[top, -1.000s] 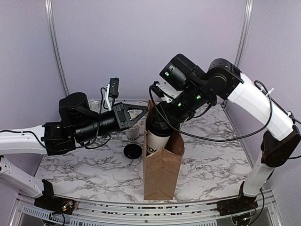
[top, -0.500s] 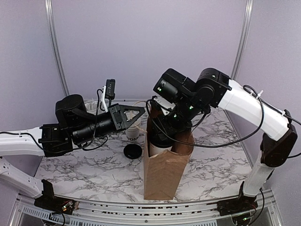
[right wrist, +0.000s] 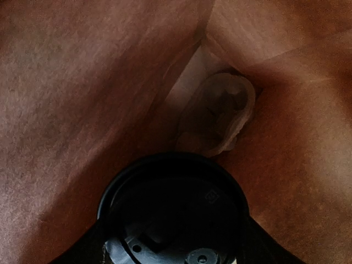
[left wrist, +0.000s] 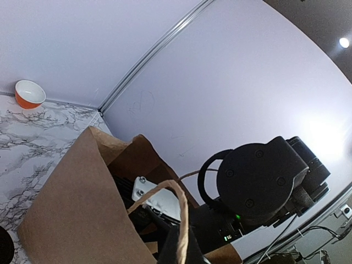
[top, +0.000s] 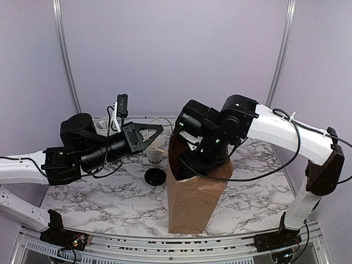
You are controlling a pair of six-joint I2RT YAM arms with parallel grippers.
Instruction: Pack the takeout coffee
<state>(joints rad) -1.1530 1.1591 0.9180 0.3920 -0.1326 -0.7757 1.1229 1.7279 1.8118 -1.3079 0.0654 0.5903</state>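
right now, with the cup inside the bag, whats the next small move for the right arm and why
Probably lower the right arm a little before releasing. Its wrist view shows the takeout coffee's black lid between the jaws, brown paper bag walls all around, and the bag's bottom fold lying beyond it, so the cup likely hangs above the floor.

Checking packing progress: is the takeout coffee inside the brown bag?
Yes, the right wrist view looks down on the takeout coffee with the brown bag walls around it.
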